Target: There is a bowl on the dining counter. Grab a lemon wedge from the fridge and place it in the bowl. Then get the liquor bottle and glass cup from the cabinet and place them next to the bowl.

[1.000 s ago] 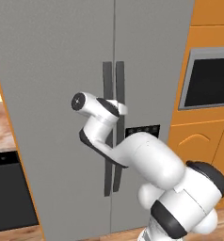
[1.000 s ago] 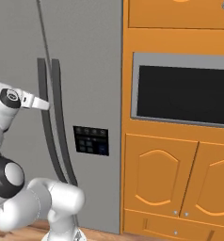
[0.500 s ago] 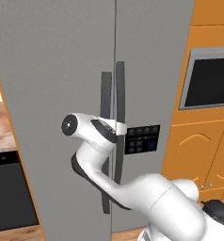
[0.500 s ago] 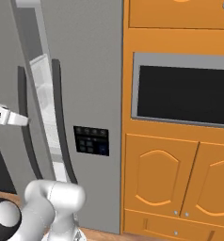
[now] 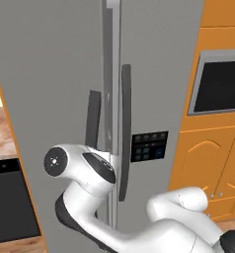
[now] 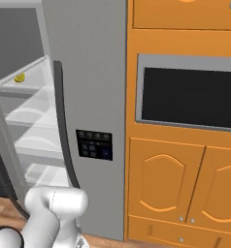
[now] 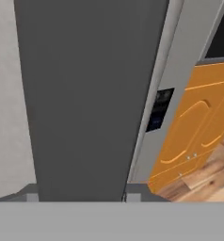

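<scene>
The grey fridge (image 5: 159,74) stands right in front of me with its left door (image 5: 50,79) swung partly open. My gripper (image 7: 78,195) is shut on that door's dark vertical handle (image 7: 85,94), which runs up between the fingertips in the hand view. From the left base view, my hand sits around the middle of the same handle (image 5: 93,118). Through the opening, the right base view shows white shelves (image 6: 35,109), and a tiny yellow lemon wedge (image 6: 19,77) lies on the top one. The bowl, dining counter, liquor bottle, glass cup and cabinet are out of view.
The right fridge door (image 6: 88,63) stays closed, with its handle (image 6: 59,111) and a dark control panel (image 6: 94,144). A black built-in oven (image 6: 185,92) and orange cupboard doors (image 6: 161,189) stand to the right. A dark appliance (image 5: 6,207) sits low on the left.
The left fridge door has swung further open with my hand on its handle, moving left and toward me. The shelves and the lemon wedge have come into sight.
</scene>
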Motion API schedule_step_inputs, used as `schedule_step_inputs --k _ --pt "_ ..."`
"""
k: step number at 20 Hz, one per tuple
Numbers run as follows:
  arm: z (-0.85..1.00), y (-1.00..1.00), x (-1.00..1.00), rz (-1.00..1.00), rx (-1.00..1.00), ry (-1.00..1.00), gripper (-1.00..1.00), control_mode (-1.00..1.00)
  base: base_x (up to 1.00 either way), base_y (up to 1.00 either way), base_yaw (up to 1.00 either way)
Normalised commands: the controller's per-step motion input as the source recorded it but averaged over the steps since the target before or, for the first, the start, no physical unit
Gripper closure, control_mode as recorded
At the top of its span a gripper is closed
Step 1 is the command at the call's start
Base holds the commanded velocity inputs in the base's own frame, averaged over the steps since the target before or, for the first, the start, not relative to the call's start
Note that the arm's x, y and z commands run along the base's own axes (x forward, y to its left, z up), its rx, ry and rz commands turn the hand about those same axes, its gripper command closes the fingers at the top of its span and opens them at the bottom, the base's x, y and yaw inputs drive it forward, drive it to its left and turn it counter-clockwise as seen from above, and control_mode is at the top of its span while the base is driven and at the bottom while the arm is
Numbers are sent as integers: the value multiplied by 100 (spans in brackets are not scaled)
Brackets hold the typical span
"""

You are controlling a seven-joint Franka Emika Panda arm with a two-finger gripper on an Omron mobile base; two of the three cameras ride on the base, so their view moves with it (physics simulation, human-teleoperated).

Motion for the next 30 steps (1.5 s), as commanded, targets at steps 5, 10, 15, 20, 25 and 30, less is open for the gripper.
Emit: schedule_step_inputs --k 5,10,15,20,25,30 --pt "0 100 -96 13 15 14 -100 -100 0 0 0" --pt "19 46 -97 12 17 5 -100 -100 0 0 0" --pt "45 1 -94 17 18 2 -100 -100 0 0 0" --pt "6 29 -23 45 37 17 -100 -100 0 0 0" --pt "29 -32 -31 37 30 12 -100 -100 0 0 0" --pt "20 -100 2 9 20 6 -100 -100 0 0 0"
